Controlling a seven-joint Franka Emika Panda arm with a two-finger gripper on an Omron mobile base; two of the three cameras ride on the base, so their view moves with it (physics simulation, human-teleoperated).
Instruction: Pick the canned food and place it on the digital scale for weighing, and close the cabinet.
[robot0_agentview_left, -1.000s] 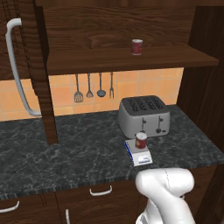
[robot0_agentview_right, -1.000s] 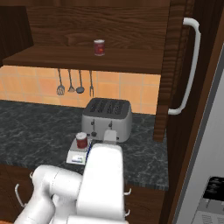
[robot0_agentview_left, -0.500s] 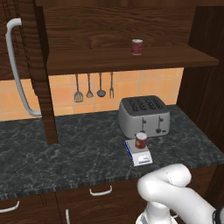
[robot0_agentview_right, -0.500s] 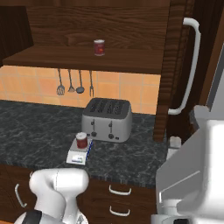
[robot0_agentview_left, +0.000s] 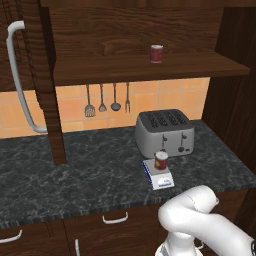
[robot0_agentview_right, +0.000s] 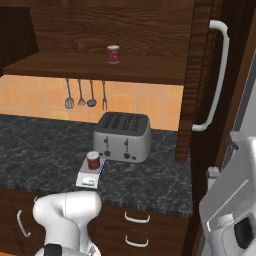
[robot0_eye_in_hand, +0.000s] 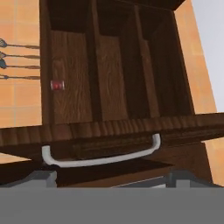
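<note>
Arm swung right, canned food (robot0_agentview_left: 161, 161) on digital scale (robot0_agentview_left: 158, 176), cabinet (robot0_agentview_right: 200, 85) open

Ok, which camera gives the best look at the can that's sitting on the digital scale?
The left base view: the canned food stands upright on the digital scale before the toaster, label facing the camera. The right base view shows the same can about as large, from its other side. The hand view faces the open cabinet instead.
</note>
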